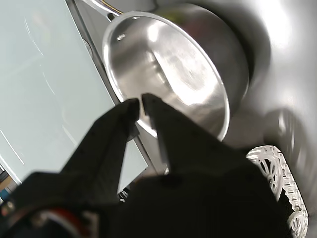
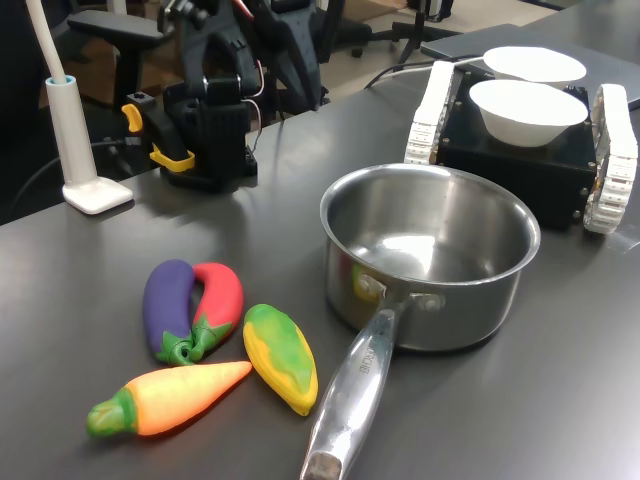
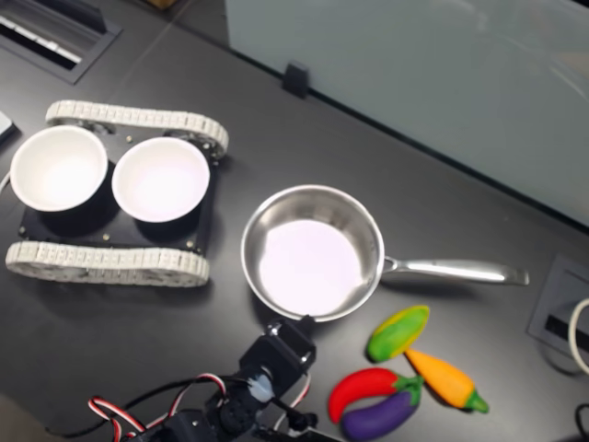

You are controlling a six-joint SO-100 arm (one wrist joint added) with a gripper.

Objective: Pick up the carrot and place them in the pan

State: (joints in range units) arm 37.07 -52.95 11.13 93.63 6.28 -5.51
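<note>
My hand (image 1: 141, 101) is hanging nearly clenched and gripping nothing, tips well above the saucepan (image 1: 168, 69) rim. The carrot (image 2: 170, 398) is lying on the worktop (image 2: 560, 400), left of the saucepan handle in the first exterior view, beside the corn toy (image 2: 282, 356).

Dark grey table (image 2: 560, 400), frosted glass partition (image 3: 414, 83), office chairs (image 2: 110, 40) behind.
</note>
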